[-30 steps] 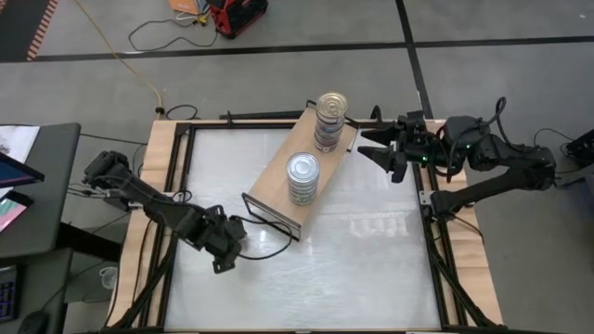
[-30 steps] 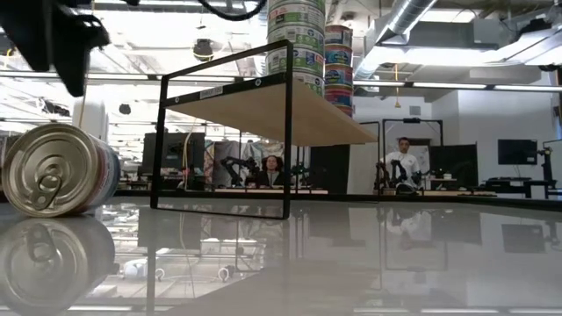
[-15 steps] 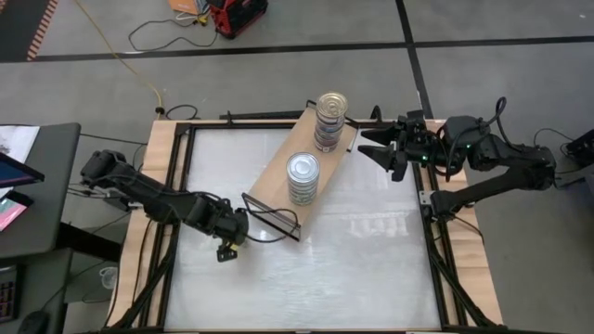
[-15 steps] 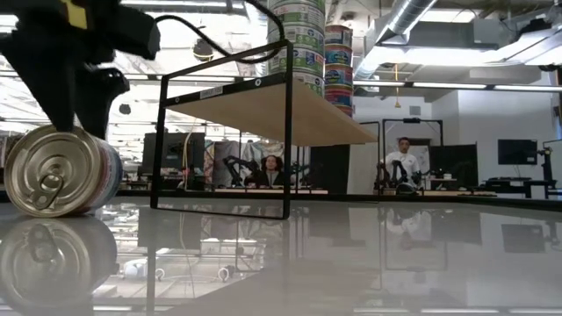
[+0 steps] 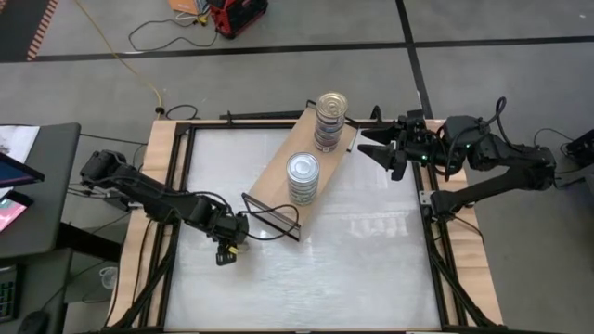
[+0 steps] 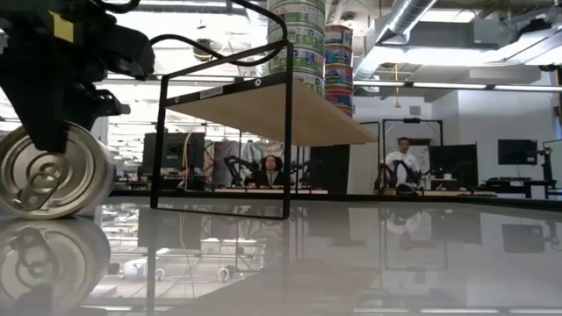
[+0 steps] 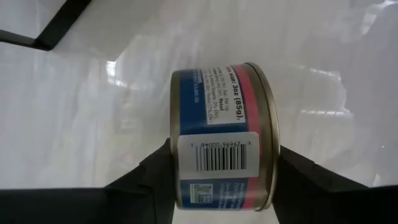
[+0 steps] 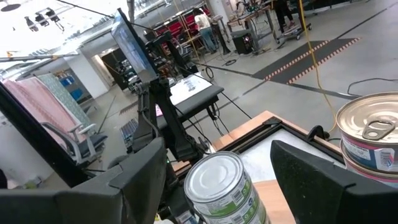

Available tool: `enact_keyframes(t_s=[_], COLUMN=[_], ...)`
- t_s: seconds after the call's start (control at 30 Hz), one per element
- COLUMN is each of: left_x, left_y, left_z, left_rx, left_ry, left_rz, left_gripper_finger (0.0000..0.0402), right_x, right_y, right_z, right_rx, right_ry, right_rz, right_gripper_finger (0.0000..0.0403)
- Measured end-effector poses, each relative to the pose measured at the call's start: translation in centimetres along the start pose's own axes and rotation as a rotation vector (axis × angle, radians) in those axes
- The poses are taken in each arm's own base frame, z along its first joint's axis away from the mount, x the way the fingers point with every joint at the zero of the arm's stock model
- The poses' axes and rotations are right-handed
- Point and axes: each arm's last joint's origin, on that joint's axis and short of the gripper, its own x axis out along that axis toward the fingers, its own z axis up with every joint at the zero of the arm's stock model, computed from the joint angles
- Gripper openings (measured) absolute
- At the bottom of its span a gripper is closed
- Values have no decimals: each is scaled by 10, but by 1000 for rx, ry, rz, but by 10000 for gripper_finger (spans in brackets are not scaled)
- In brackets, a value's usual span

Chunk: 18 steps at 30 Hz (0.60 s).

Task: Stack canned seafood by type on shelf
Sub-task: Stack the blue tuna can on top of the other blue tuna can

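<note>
Here, the left gripper (image 7: 224, 186) clamps a blue-and-pink tin (image 7: 224, 146) lying on its side on the white tabletop (image 5: 362, 269), a finger (image 7: 146, 186) on each flat end. Just beside it stands the shelf (image 5: 306, 167), its black end frame (image 6: 224, 140) nearest. Atop the shelf rise two tin stacks (image 5: 303, 178). Beyond the shelf's far end, the right gripper (image 5: 367, 144) hovers, wide open and empty.
</note>
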Motion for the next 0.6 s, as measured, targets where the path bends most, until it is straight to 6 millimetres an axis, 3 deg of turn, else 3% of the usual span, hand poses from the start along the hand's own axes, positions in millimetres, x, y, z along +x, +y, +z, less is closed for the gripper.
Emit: enact_keyframes(t_s=[0.17, 0.3, 0.6], left_x=[-2, -16, -109], left_y=[-1, -3, -14], left_z=[-1, -1, 15], left_rx=[-47, -87, -157], left_ry=[28, 11, -368], left_rz=[-52, -120, -544], left_gripper_finger=[188, 188, 188], right_x=[0, -1, -13], right_y=[0, 2, 2], right_z=[0, -2, 2], right_rx=[-9, -43, -61], right_ry=[1, 13, 4], right_rz=[3, 20, 39], right_gripper_finger=[311, 311, 311])
